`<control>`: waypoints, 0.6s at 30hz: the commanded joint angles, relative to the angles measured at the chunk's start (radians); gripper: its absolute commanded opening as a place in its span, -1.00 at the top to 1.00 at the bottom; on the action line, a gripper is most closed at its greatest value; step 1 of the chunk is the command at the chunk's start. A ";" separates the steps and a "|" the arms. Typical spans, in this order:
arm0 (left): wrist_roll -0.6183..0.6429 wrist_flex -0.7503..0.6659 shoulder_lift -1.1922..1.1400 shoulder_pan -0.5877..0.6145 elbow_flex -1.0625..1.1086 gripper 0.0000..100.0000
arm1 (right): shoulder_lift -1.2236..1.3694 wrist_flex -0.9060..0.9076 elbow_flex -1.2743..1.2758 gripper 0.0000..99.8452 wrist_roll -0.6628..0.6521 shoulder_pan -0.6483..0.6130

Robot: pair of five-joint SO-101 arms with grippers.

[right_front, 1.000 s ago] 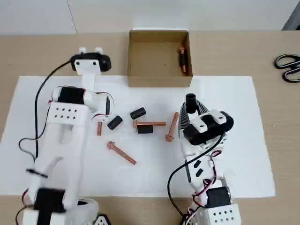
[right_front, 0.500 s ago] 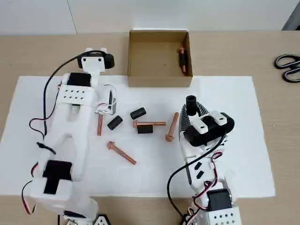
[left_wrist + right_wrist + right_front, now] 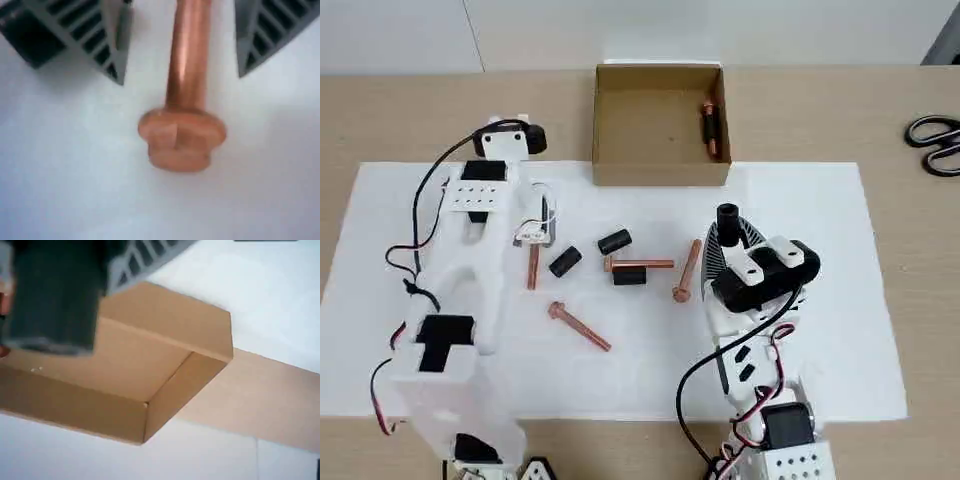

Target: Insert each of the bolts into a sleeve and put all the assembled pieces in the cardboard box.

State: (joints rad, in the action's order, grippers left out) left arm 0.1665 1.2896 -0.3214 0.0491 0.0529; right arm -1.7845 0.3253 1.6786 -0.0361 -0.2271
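A copper bolt (image 3: 181,137) lies on the white sheet between the spread fingers (image 3: 107,55) of my left gripper (image 3: 180,75), untouched by either finger. In the high view that bolt (image 3: 533,268) lies just below the left gripper (image 3: 535,238). My right gripper (image 3: 727,225) is shut on a black sleeve (image 3: 727,213), held upright right of centre. In the right wrist view the sleeve (image 3: 50,295) hangs before the cardboard box (image 3: 165,355). The box (image 3: 610,130) holds one assembled piece (image 3: 710,128). Three loose sleeves (image 3: 614,241) (image 3: 565,261) and three bare bolts (image 3: 686,270) (image 3: 578,326) lie mid-sheet.
A white paper sheet (image 3: 820,330) covers the wooden table. Scissors (image 3: 935,140) lie at the far right edge. The left arm's cables (image 3: 420,230) hang beside it. The sheet's front middle has free room.
The left arm has swung and settled, bringing its gripper slightly left and down over the bolt. The right arm with its sleeve has barely moved.
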 commanded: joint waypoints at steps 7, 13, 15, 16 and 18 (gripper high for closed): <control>-0.009 -0.094 -0.057 0.003 -0.045 0.71 | -0.025 0.004 0.005 0.99 -0.003 0.002; -0.009 -0.054 -0.071 0.003 -0.045 0.79 | -0.025 0.004 0.005 0.99 -0.003 0.002; -0.008 -0.038 -0.064 0.002 -0.045 0.89 | -0.025 0.004 0.005 0.99 -0.003 0.002; -0.008 -0.032 -0.063 0.000 -0.045 0.95 | -0.025 0.004 0.005 0.99 -0.003 0.002; -0.008 -0.015 -0.061 0.000 -0.045 0.99 | -0.025 0.004 0.005 0.99 -0.003 0.002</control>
State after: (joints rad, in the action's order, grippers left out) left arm 0.1634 1.2467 -0.3966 0.0384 0.0330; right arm -1.7845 0.3253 1.6786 -0.0361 -0.2271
